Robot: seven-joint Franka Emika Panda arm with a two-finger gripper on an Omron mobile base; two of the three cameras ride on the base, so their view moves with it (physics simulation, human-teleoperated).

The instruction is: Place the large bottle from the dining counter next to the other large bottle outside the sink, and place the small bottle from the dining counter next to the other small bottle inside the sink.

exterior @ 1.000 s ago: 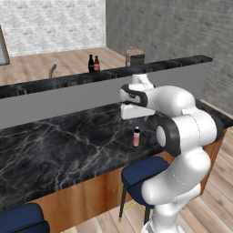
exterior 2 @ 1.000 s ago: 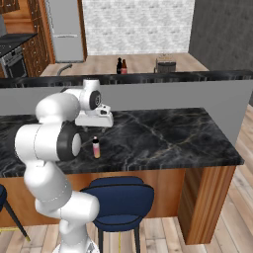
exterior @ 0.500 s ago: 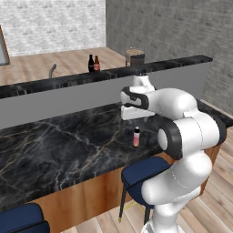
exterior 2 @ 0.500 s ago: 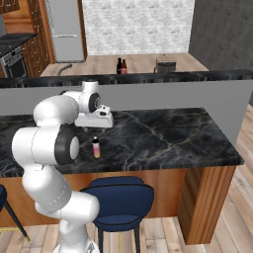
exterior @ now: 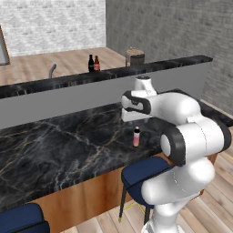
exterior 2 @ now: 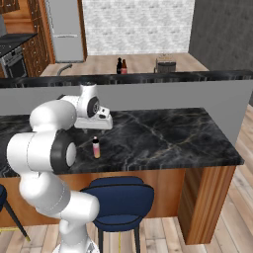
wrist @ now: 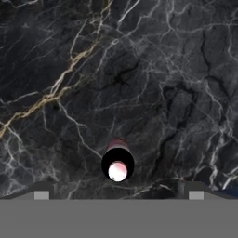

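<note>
The small bottle, pale pink with a whitish-pink cap above a black neck, stands upright on the black marble dining counter. In the hand view I look straight down on the small bottle. My gripper hangs above it, open, with a fingertip well out on each side and nothing held. On the far counter the black large bottle stands right beside the amber other large bottle. The faucet marks the sink. Its basin and the other small bottle are hidden behind the raised ledge.
A grey raised ledge with a black top runs between the dining counter and the far counter. A round container stands on the far counter. Blue stools sit at the wooden front. A fridge stands at the back left.
The hand has stayed over the small bottle, sinking only a little. The arm's elbow has shifted slightly outward and down. The bottles have not moved.
</note>
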